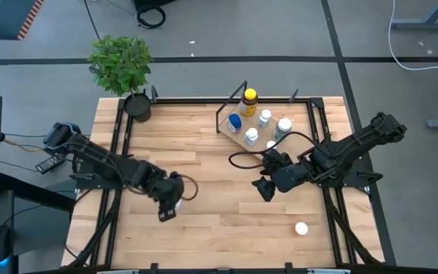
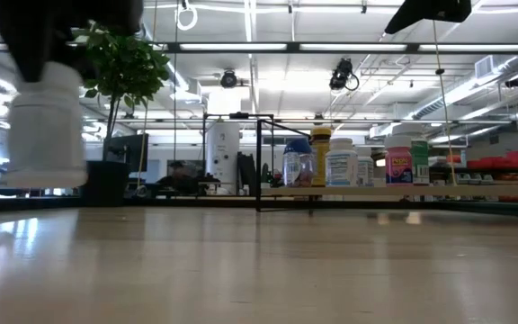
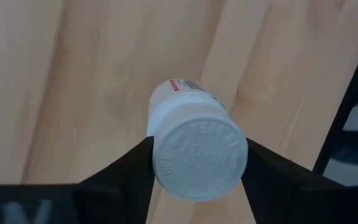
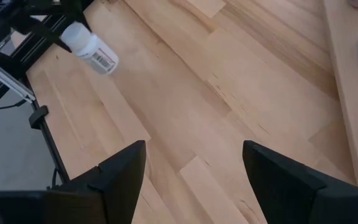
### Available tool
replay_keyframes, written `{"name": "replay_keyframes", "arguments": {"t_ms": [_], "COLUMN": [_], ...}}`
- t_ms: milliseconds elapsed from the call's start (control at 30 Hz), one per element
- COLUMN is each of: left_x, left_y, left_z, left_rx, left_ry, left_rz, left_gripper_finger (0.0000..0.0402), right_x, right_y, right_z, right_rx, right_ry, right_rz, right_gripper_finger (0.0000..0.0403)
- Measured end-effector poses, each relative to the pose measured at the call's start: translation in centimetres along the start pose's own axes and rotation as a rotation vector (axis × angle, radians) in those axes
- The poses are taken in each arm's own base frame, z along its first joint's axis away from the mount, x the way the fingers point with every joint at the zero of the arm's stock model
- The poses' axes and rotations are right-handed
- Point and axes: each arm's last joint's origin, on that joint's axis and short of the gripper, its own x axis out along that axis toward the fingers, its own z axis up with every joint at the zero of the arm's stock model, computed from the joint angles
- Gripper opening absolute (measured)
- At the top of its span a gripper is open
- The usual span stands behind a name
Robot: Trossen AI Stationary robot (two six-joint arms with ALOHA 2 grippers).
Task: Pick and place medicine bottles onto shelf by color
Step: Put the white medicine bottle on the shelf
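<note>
The left gripper (image 3: 197, 165) clamped a white bottle (image 3: 194, 146) by its cap, likely for carrying to the shelf (image 1: 238, 131). The right gripper (image 4: 194, 180) hovered empty, jaws wide

Wooden plank tabletop (image 1: 204, 236): light boards, bordered by a black metal frame (image 1: 118, 129).

Shelf (image 1: 230, 129): a light-wood board on a thin black wire frame, set at an angle on the far right part of the tabletop. Carried on it, standing upright:
- one amber bottle with a yellow cap (image 1: 249, 101), at the far end;
- one blue-capped bottle (image 1: 236, 122), beside the board's left edge;
- white-capped bottles (image 1: 265, 118), grouped toward the right.

One white-capped bottle (image 1: 301, 228) is found alone on the near right part of the tabletop, well apart from the shelf.

Black plant pot (image 1: 138, 106), holding a green plant, is placed at the far left corner.
</note>
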Motion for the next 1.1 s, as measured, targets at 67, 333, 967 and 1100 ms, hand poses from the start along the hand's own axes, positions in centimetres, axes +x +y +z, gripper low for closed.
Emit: {"name": "replay_keyframes", "arguments": {"t_ms": [67, 333, 967, 1100], "left_x": [-0.4, -2.2, 0.7, 2.8], "left_y": [0.4, 1.7, 1.0, 1.0], "left_z": [1.1, 5.9, 16.1, 16.8], "left_rx": [0.019, 0.148, 0.356, 0.356], "left_ry": [-0.037, -0.139, -0.097, -0.053], "left_rz": [-0.015, -0.008, 0.048, 0.057], "left_gripper_finger": [0.0205, 0.0214, 0.0207, 0.0219], "right_x": [0.0, 0.0, -1.8, -2.1], "right_y": [0.0, 0.1, 0.2, 0.4], "right_z": [0.0, -0.2, -4.5, -5.1], "right_rx": [0.000, 0.038, 0.014, -0.003], "right_ry": [0.003, 0.074, 0.424, 0.428], "right_rz": [0.001, 0.031, 0.015, 0.019], "right_gripper_finger": [0.0275, 0.0275, 0.0275, 0.0275]}}
